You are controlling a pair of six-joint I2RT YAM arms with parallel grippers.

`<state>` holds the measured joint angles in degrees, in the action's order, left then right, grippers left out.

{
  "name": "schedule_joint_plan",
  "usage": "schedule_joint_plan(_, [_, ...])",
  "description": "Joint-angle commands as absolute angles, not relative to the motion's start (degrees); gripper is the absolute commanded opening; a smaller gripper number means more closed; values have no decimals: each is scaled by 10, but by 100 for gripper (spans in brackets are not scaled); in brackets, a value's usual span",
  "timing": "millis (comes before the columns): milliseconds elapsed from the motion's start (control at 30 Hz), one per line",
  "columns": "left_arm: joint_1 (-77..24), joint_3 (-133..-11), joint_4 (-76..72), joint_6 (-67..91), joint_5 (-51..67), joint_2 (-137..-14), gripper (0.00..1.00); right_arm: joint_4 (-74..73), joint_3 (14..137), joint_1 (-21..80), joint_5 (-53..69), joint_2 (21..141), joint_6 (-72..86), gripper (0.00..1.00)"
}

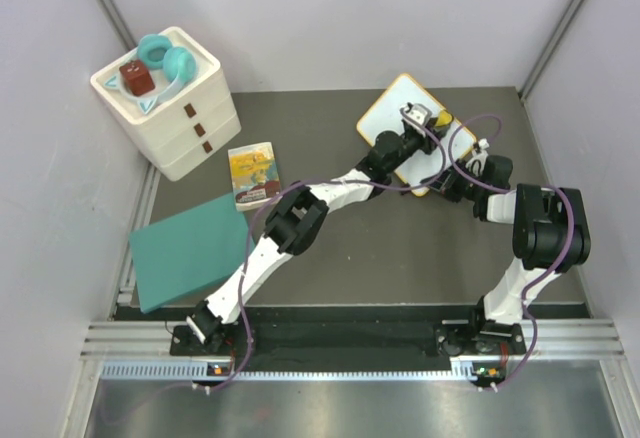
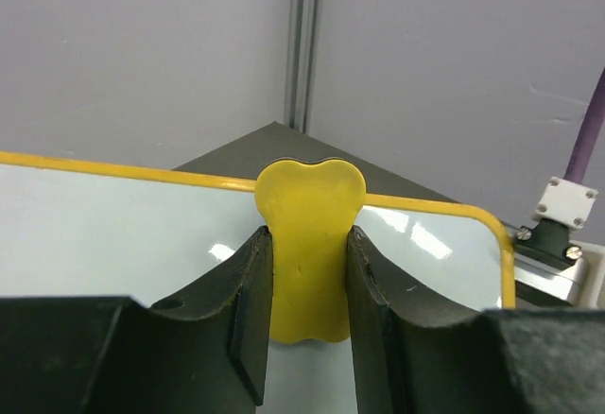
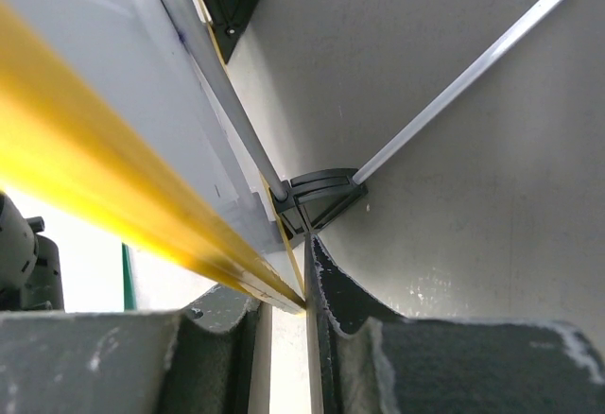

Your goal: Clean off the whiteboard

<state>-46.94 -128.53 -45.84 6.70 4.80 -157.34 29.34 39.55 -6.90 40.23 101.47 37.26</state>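
The whiteboard (image 1: 385, 116) has a thin orange-yellow frame and stands propped up at the back right of the dark table; its visible surface looks clean. My left gripper (image 1: 432, 124) is over the board, shut on a yellow eraser (image 2: 310, 197) that rests on the white surface (image 2: 113, 234). In the left wrist view the gripper (image 2: 309, 239) clamps the eraser on both sides. My right gripper (image 1: 440, 180) is shut on the board's near right edge. The right wrist view shows this gripper (image 3: 284, 282) pinching the yellow frame (image 3: 95, 140), with a black foot (image 3: 321, 197) and the board's underside.
A white drawer unit (image 1: 185, 123) at the back left carries teal headphones (image 1: 165, 58) and a small red-brown box (image 1: 137, 78). A yellow book (image 1: 253, 176) and a flat teal rectangle (image 1: 190, 248) lie left of centre. Walls close the back and both sides.
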Motion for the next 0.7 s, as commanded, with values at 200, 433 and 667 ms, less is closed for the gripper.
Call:
schedule_joint_plan(200, [-505, -1343, -371, 93, 135, -1576, 0, 249, 408, -56, 390, 1025, 343, 0])
schedule_joint_plan(433, [-512, -1264, -395, 61, 84, -1549, 0, 249, 408, -56, 391, 1025, 343, 0])
schedule_joint_plan(667, [-488, -1287, -403, 24, -37, -1574, 0, 250, 408, -56, 392, 1025, 341, 0])
